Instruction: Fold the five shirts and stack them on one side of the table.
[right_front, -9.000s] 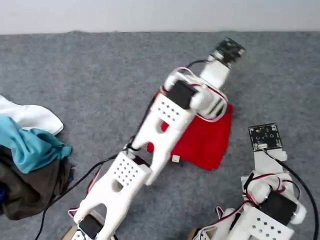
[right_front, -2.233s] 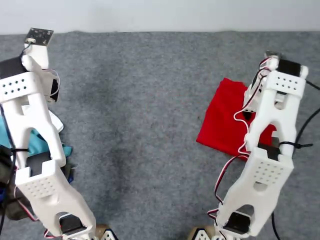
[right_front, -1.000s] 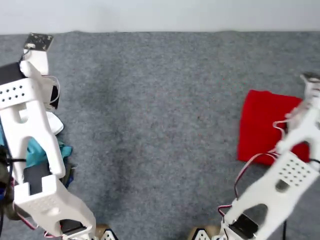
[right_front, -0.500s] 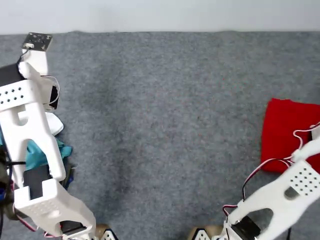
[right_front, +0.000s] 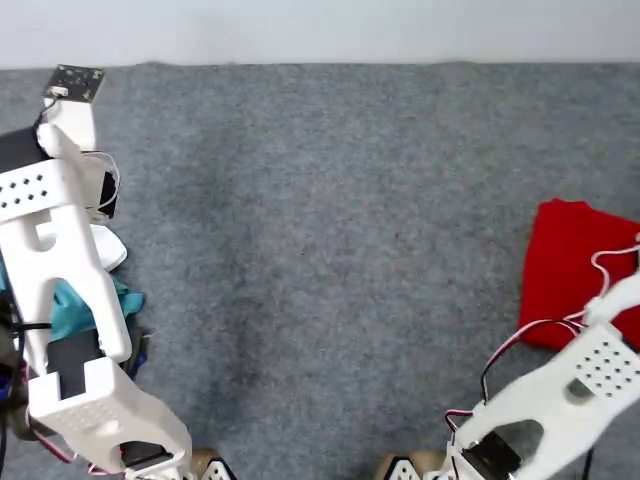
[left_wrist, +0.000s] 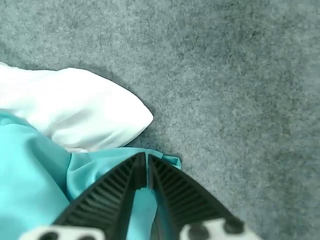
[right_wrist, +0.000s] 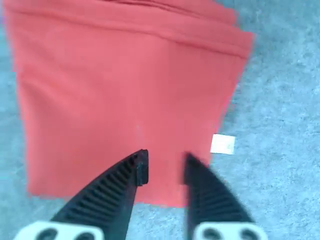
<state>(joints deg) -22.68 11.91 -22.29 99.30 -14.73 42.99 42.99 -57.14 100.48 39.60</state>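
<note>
STATE: folded red cotton shirt (right_front: 570, 270) flat at 3 o'clock edge of grey felt table (right_front: 330, 200) | RIGHT: right gripper (right_wrist: 166, 167) over it, jaws spread, empty | LEFT: left gripper (left_wrist: 147, 165) at 9 o'clock, jaws pressed together above crumpled teal shirt (left_wrist: 30, 170) beside white shirt (left_wrist: 75, 107) | RISK: snagging both garments together; nudging red fold undone

The tabletop (right_front: 330, 200) is a mottled grey all over. At its 3 o'clock edge the red shirt (right_front: 565, 275) is plain bright red, with a small white label (right_wrist: 222, 144). At 9 o'clock lie a plain white shirt (left_wrist: 70, 107) and a plain teal shirt (left_wrist: 30, 175). The left arm (right_front: 60, 260) and right arm (right_front: 590, 370) are white with black motors and red, white and black wires (right_front: 530, 328). Their fingers (right_wrist: 115, 195) are black and ribbed.
</note>
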